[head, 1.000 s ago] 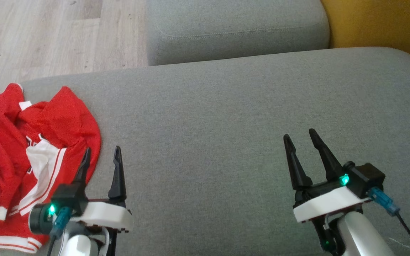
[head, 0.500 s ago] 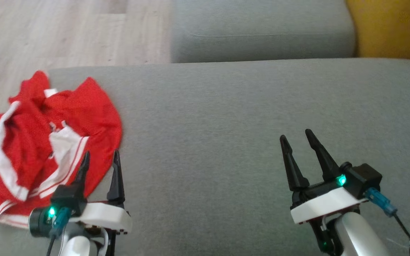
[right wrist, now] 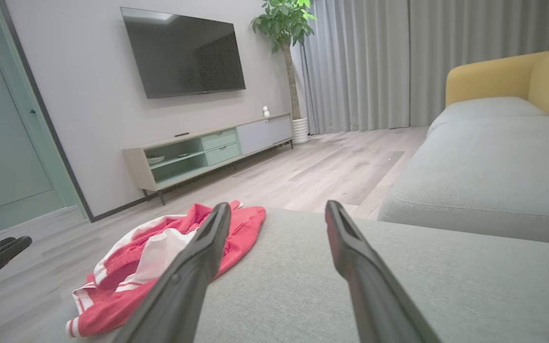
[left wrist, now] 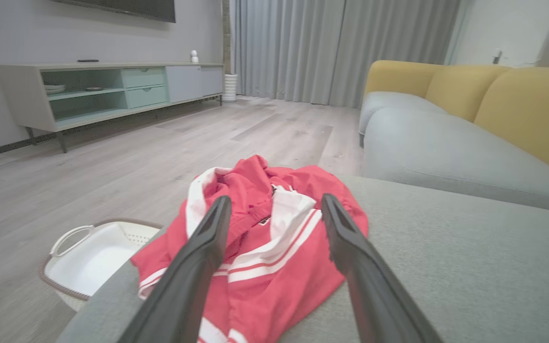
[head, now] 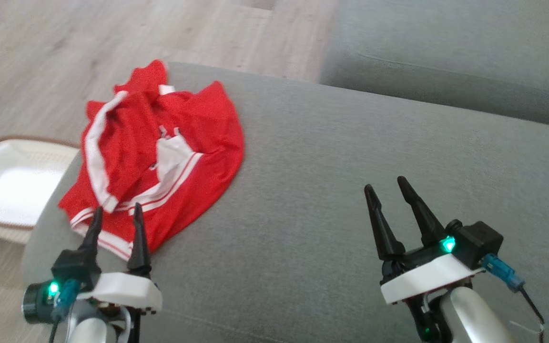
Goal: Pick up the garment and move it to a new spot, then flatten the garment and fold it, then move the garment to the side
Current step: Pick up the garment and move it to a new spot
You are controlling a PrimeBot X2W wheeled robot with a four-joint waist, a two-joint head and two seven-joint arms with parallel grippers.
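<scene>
Holds the left gripper (head: 117, 208) low at the near left, with its two long dark fingers (head: 137, 236) spread wide apart, empty, and pointing away toward the far side. Holds the right gripper (head: 384, 183) at the near right in the same way, wide open and empty, with its tips leaning a little to the left. Shows a small green light (head: 447, 244) glowing by each wrist, a white block behind each pair of fingers, and a pale forearm (head: 474, 314) coming up from the near edge under each.
</scene>
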